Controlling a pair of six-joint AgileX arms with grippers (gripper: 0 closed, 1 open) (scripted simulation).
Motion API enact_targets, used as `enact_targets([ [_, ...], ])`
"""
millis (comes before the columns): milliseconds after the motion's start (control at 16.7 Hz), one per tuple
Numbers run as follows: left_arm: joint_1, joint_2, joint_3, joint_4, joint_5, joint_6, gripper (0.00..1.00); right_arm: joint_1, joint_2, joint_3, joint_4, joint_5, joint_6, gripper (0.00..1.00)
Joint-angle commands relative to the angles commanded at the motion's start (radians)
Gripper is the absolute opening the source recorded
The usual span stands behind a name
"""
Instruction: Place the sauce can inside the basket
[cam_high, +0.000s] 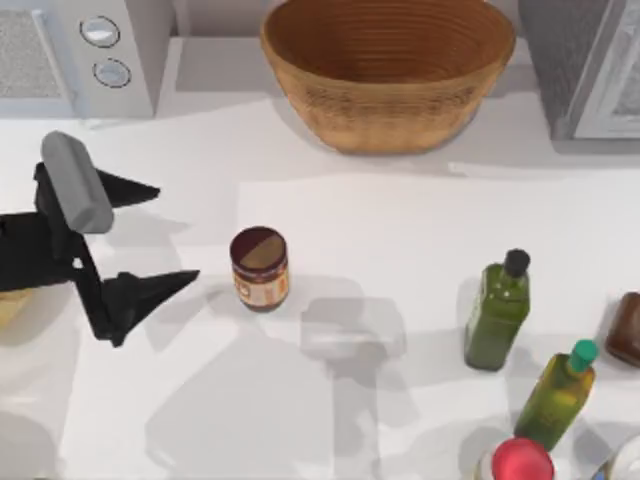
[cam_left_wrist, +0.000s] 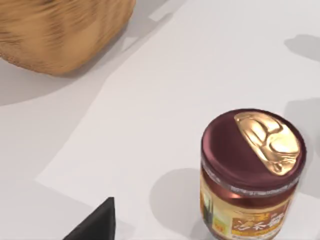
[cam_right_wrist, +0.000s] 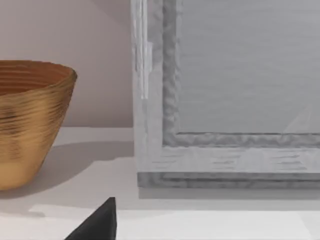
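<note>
Left end effector (cam_high: 158, 238) hovers spread wide just left of the upright sauce can (cam_high: 260, 268), not touching; basket (cam_high: 388, 70) rim is cut off at top.

Here's the left pincer (cam_high: 155, 238): matte black all over, two long wedge fingers (cam_high: 140, 295) tapering to sharp points. Just behind them sits a smooth light-grey cylinder (cam_high: 77, 182) with rounded ends, mounted across a blocky black body. On the right wrist view, one black triangular fingertip (cam_right_wrist: 97, 222).
</note>
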Motion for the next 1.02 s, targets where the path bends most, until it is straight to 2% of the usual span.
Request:
enact_targets([
  [240, -0.001, 0.32, 0.128, 0.03, 0.201, 0.158, 1.0, 0.0, 0.0, 0.0, 0.0, 0.0, 0.0, 1.0],
  [480, -0.003, 0.534, 0.216, 0.051, 0.339, 0.266, 1.0, 0.0, 0.0, 0.0, 0.0, 0.0, 0.0, 1.0],
  [660, -0.001, 0.608, 0.247, 0.058, 0.387, 0.303, 1.0, 0.0, 0.0, 0.0, 0.0, 0.0, 0.0, 1.0],
  [1020, 0.0, 0.612, 0.247, 0.059, 0.389, 0.304, 1.0, 0.0, 0.0, 0.0, 0.0, 0.0, 0.0, 1.0],
])
